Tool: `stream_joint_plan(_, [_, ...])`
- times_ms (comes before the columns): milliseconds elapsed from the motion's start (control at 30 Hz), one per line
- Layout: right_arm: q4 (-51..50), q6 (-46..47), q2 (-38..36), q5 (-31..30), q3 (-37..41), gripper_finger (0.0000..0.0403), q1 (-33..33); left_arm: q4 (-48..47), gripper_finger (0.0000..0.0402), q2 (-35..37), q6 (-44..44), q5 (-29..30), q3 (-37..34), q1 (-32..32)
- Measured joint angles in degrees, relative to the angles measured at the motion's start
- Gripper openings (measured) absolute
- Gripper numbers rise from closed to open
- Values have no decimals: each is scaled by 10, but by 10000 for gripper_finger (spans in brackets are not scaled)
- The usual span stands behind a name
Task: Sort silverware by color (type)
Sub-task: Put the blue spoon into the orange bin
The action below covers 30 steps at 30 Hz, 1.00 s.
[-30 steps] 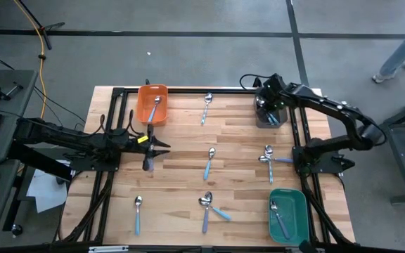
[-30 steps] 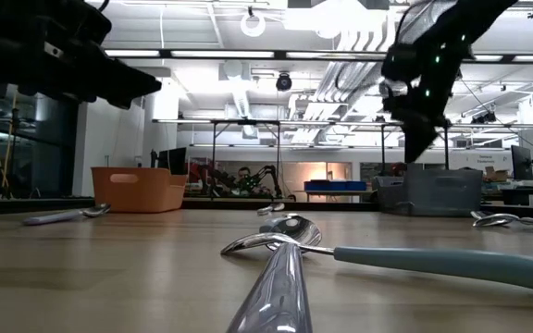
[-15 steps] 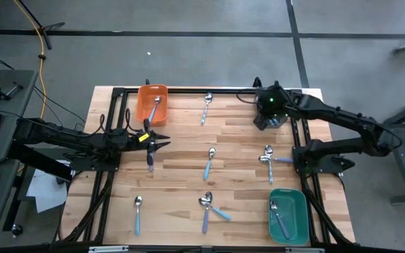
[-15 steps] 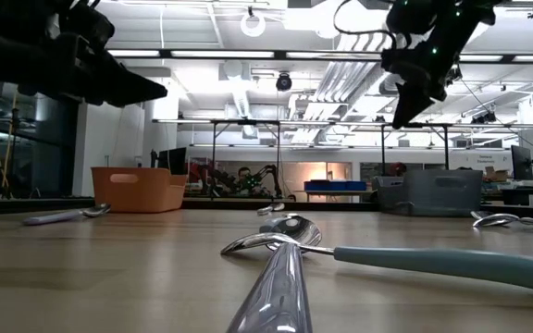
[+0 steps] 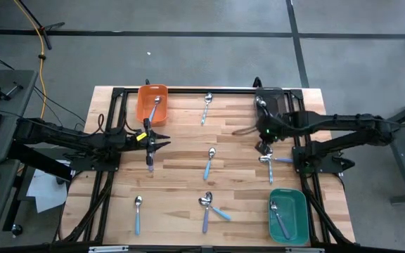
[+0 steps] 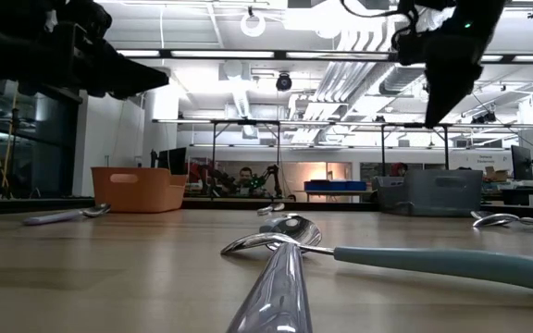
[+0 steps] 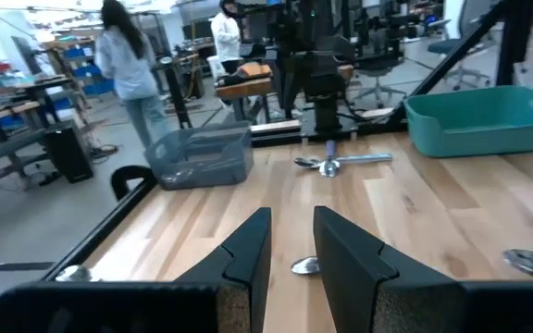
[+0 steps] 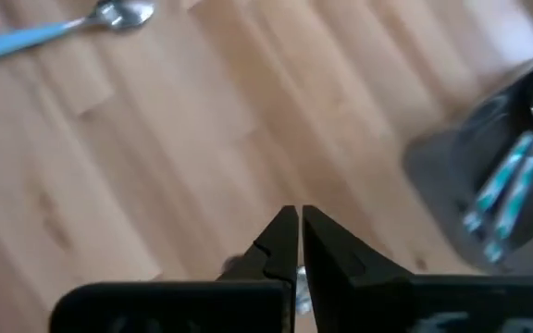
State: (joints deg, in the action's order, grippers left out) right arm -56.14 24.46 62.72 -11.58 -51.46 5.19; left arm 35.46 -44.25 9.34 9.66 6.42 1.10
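The wooden table [image 5: 181, 151] is seen from above with three bins on it: a green bin [image 5: 288, 215] at the near right corner, a grey bin [image 5: 268, 96] at the far right, and an orange bin [image 5: 152, 103] at the far left. Each bin is seen to hold silverware.

The left gripper [image 5: 151, 144] is held over the table's left side, just in front of the orange bin; in its wrist view its fingers [image 7: 248, 254] are parted by a narrow gap, and nothing is seen between them. The right gripper [image 5: 264, 147] is poised just in front of the grey bin, above a pair of spoons [image 5: 268, 159]; its fingers [image 8: 281, 242] are pressed together with nothing gripped.

The remaining silverware is scattered loose on the wood: a spoon [image 5: 207, 106] by the far edge, one [image 5: 209, 162] at the centre, a crossed pair [image 5: 209, 206] near the front, and one [image 5: 137, 212] at the front left.
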Motion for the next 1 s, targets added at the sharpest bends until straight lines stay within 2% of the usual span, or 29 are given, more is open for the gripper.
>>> stream_joint_plan(233, [47,81,10,-1,15,3,-90,-11,75,0,-30,-16,0,1])
stream_joint_plan(533, [119,101,86,-2,21,7,-151,-27,75,0,-37,-16,0,1])
stream_joint_plan(633, [153,97,116,-2,21,28,-163,-27,75,0,-37,-16,0,1])
stream_joint_plan(800, [218,104,158,1,21,87,-184,-32,75,0,-37,-16,0,0])
stream_joint_plan(1000, [278,148,189,16,20,142,-221,-32,75,0,-37,-16,0,0])
